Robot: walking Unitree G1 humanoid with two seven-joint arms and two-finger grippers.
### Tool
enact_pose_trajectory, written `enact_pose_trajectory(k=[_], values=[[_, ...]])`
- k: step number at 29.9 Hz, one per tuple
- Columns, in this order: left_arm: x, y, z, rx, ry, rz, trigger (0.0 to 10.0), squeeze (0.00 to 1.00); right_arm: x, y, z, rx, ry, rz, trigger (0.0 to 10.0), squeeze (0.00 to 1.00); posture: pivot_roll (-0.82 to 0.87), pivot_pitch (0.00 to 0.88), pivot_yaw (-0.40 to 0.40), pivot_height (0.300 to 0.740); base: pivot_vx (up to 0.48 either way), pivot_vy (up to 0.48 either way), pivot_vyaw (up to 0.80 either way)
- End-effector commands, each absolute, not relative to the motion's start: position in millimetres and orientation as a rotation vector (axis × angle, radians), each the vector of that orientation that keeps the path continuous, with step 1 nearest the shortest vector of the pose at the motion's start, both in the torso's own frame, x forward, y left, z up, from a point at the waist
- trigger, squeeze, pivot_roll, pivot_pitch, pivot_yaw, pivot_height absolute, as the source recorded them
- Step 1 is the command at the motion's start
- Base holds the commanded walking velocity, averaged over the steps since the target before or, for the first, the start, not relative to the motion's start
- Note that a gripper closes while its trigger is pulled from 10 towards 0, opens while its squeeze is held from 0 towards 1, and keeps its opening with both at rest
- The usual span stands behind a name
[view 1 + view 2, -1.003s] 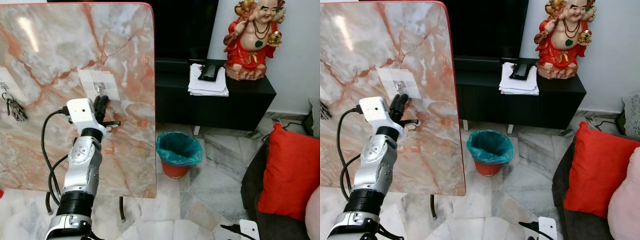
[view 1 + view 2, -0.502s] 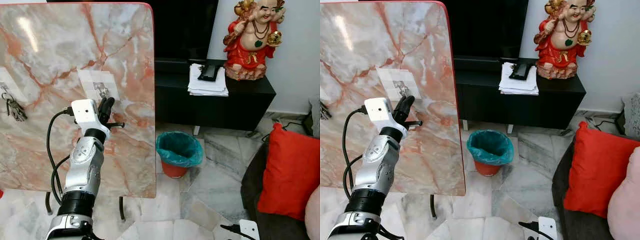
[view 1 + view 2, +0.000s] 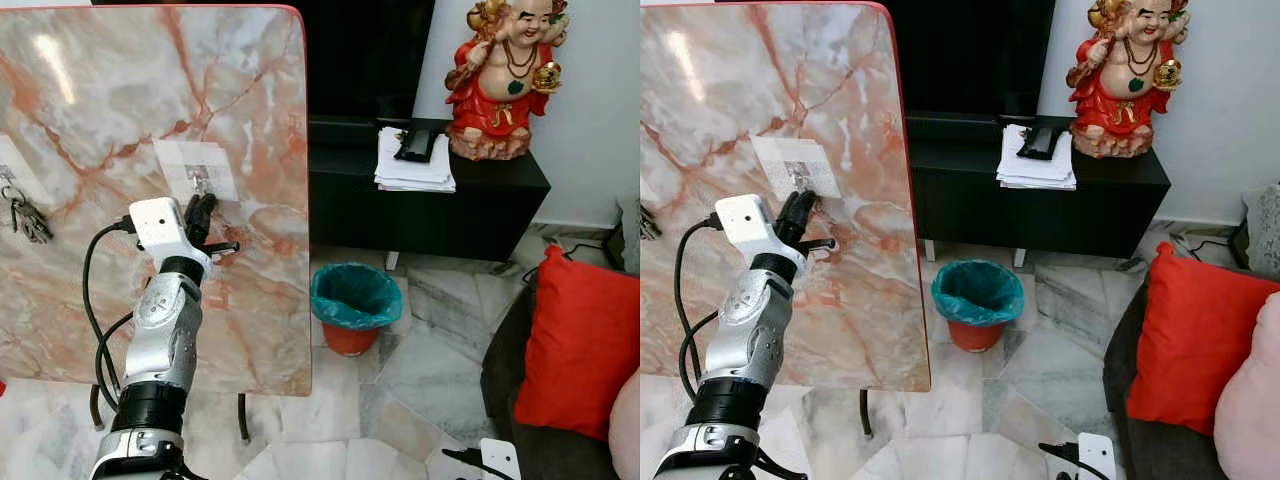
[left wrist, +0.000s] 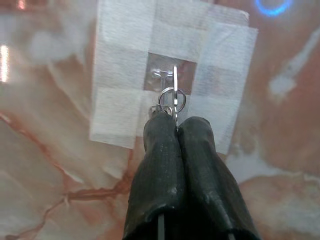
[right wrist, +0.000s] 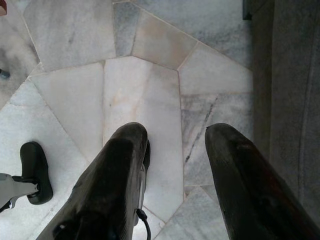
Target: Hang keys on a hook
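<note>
Left wrist view shows our left hand (image 4: pixel 176 131) clamped on the keys (image 4: pixel 172 99), ring just below the clear hook (image 4: pixel 161 76); next we judge it needs lifting over the hook's tip.

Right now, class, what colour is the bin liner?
Teal, over an orange bin; clearest in the left eye view.

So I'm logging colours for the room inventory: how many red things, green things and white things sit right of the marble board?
Red: 3, statue, cushion, bin base
Green: 1, bin liner
White: 1, paper stack
Total: 5
</note>
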State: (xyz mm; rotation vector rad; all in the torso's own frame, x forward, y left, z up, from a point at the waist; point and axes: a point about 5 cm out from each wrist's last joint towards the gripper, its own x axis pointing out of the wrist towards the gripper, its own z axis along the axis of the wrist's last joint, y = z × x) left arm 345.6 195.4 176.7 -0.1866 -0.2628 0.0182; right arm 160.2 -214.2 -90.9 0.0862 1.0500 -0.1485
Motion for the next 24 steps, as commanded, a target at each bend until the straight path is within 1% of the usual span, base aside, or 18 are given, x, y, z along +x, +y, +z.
enact_pose_trajectory(k=[1, 14, 18, 19, 20, 21, 22, 24], values=[[346, 195, 190, -0.183, -0.314, 0.015, 10.0, 0.0, 158, -213, -92, 0.094, 1.057, -0.149, 10.0, 0.0, 0.03, 0.0, -0.033, 0.736, 0.0, 0.0, 0.0], [347, 181, 175, -0.111, -0.227, -0.08, 10.0, 0.0, 157, -218, -92, 0.089, 1.058, -0.153, 10.0, 0.0, 0.03, 0.0, -0.034, 0.736, 0.0, 0.0, 0.0], [347, 180, 174, -0.097, -0.218, -0.086, 10.0, 0.0, 156, -219, -91, 0.089, 1.058, -0.155, 10.0, 0.0, 0.03, 0.0, -0.033, 0.736, 0.0, 0.0, 0.0], [347, 180, 174, -0.091, -0.218, -0.089, 10.0, 0.16, 157, -219, -91, 0.089, 1.057, -0.155, 10.0, 0.0, 0.03, 0.0, -0.033, 0.736, 0.0, 0.0, 0.0], [347, 180, 174, -0.091, -0.218, -0.089, 10.0, 0.16, 157, -219, -91, 0.089, 1.057, -0.155, 10.0, 0.0, 0.03, 0.0, -0.033, 0.736, 0.0, 0.0, 0.0], [347, 180, 174, -0.089, -0.217, -0.091, 10.0, 0.95, 157, -218, -91, 0.089, 1.057, -0.154, 10.0, 0.0, 0.03, 0.0, -0.033, 0.736, 0.0, 0.0, 0.0], [347, 180, 174, -0.089, -0.217, -0.092, 10.0, 1.0, 158, -217, -91, 0.09, 1.056, -0.153, 10.0, 0.0, 0.03, 0.0, -0.033, 0.736, 0.0, 0.0, 0.0], [347, 180, 174, -0.089, -0.217, -0.092, 10.0, 1.0, 158, -216, -91, 0.09, 1.056, -0.152, 10.0, 0.0, 0.03, 0.0, -0.033, 0.736, 0.0, 0.0, 0.0]])
